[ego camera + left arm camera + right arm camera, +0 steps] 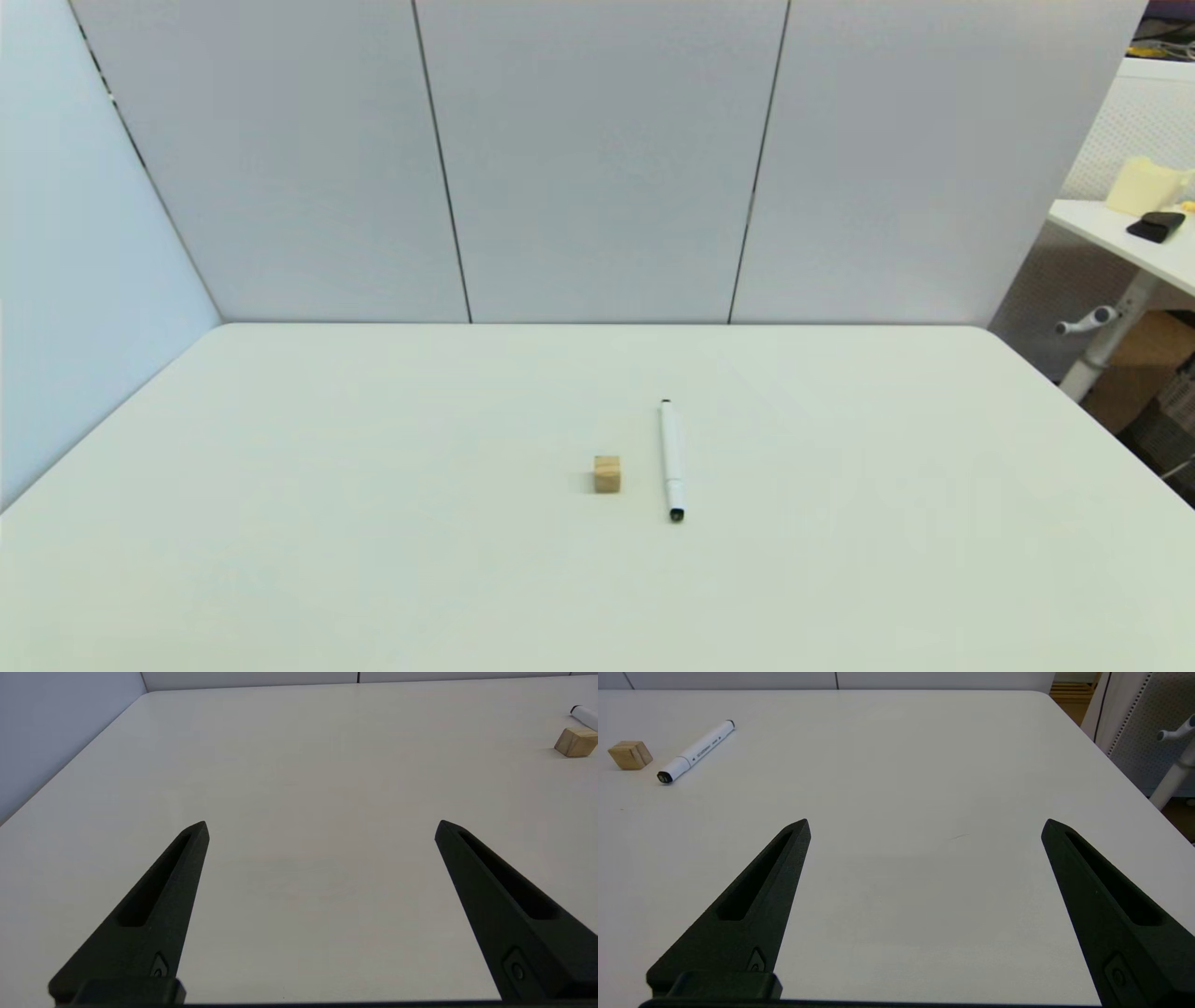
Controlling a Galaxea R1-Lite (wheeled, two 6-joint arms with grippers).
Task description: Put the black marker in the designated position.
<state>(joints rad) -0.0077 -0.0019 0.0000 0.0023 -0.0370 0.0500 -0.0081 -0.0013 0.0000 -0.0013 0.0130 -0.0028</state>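
Note:
The black marker [672, 459] lies flat near the middle of the white table, pointing away from me; it also shows as the marker [695, 751] in the right wrist view, and only its tip [584, 715] in the left wrist view. Neither arm appears in the head view. My left gripper [321, 828] hovers open over bare tabletop, far to the marker's left. My right gripper [925, 826] is open too, with nothing between its fingers, well to the marker's right. The designated position has no mark that I can make out.
A small tan wooden cube [607, 473] stands just left of the marker. Grey panel walls [597, 159] close the table's back and left. Past the right edge are another table [1134, 238] and its white leg [1174, 772].

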